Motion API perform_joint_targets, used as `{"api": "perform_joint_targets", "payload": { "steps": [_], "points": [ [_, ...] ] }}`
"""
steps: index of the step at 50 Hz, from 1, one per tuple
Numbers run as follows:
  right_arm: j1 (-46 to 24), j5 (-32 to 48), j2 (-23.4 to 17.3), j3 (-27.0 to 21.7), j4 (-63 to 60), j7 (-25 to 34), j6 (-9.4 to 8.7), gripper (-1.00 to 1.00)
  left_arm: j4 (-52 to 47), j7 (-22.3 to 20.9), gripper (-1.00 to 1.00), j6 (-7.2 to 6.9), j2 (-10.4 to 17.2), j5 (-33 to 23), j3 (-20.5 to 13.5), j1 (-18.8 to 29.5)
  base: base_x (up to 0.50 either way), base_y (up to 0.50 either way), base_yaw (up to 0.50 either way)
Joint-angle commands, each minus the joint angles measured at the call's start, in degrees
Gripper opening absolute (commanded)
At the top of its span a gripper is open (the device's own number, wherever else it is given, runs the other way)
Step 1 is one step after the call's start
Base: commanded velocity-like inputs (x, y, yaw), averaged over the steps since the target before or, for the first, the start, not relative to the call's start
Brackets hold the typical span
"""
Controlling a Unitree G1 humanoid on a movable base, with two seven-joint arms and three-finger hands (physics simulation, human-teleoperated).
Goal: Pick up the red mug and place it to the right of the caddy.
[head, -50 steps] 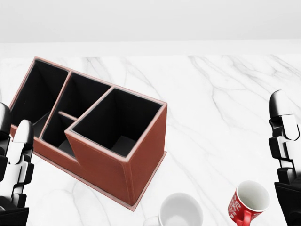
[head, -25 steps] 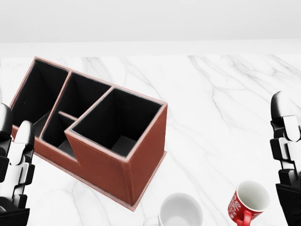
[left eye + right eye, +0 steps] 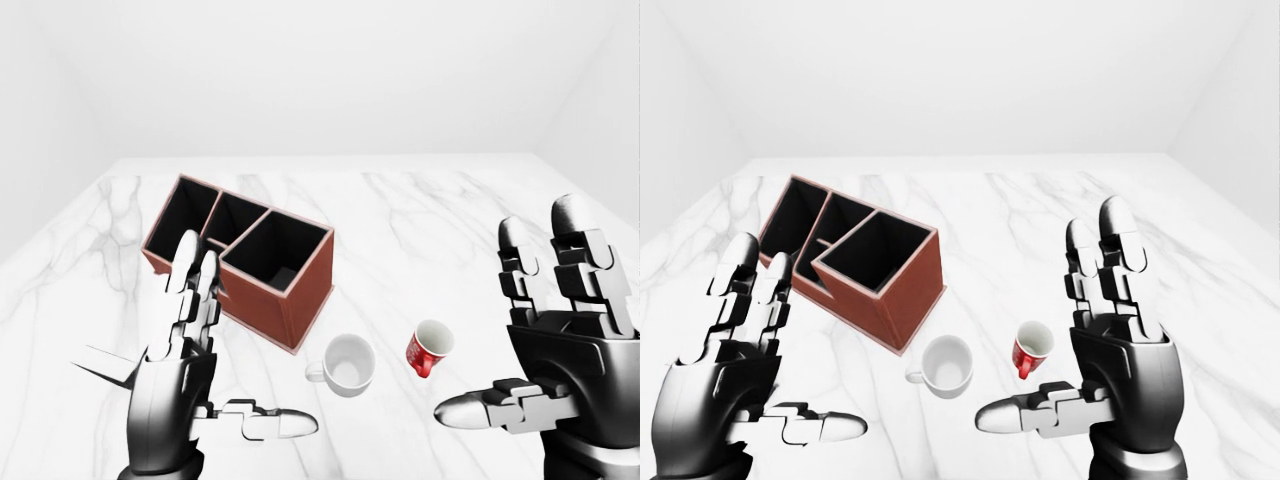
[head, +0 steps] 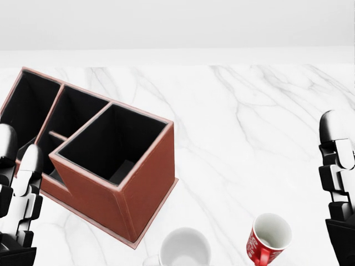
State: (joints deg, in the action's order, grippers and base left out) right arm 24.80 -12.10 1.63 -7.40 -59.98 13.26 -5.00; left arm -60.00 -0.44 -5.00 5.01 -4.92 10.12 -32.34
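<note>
L-eye view: red mug (image 3: pixel 430 348) upright on marble table (image 3: pixel 420 215), at 4 o'clock from caddy (image 3: pixel 238 258), white mug (image 3: pixel 347 364) between. Head view: mug untouched, pick and place both left. R-eye view: left hand (image 3: pixel 735 385), right hand (image 3: pixel 1110 375) fingers spread wide, empty.

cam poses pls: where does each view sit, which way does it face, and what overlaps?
Left-eye: on the head, facing out over the marble table; left hand and right hand raised.
Right-eye: paired, nearly the same scene.
Head: tilted downward, closer; only fingertips at its edges.
Shared: caddy, red mug, white mug.
</note>
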Motion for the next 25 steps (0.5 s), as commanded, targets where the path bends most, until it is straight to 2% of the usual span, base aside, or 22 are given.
{"api": "perform_joint_targets", "payload": {
  "steps": [1, 9, 12, 16, 25],
  "points": [
    [0.0, -1.4, -0.7, -0.1, 0.0, -1.0, 0.0, 1.0, 0.0, 0.1, 1.0, 0.0, 0.1, -0.1, 0.1, 0.0, 0.0, 0.0, 0.0],
    [-0.1, -1.0, -0.9, 0.2, 0.0, -1.4, 0.0, 1.0, 0.0, 0.0, 1.0, 0.0, 0.1, 0.1, -0.2, -0.2, 0.0, 0.0, 0.0],
    [-0.8, 3.7, 0.1, 1.9, 0.2, -1.3, 0.0, 1.0, 0.0, 0.1, 1.0, 0.0, 0.0, 0.1, -0.2, 0.1, 0.0, 0.0, 0.0],
    [0.2, -0.2, -0.4, 0.2, 0.0, -0.4, 0.0, 1.0, 0.0, 0.0, 1.0, 0.0, 0.0, 0.1, -0.3, -0.2, 0.0, 0.0, 0.0],
    [-0.6, -1.1, -1.3, -0.3, 0.0, -2.6, 0.0, 1.0, 0.0, 0.1, 1.0, 0.0, 0.1, -0.1, 0.1, 0.2, 0.47, 0.0, 0.0]
  ]
}}
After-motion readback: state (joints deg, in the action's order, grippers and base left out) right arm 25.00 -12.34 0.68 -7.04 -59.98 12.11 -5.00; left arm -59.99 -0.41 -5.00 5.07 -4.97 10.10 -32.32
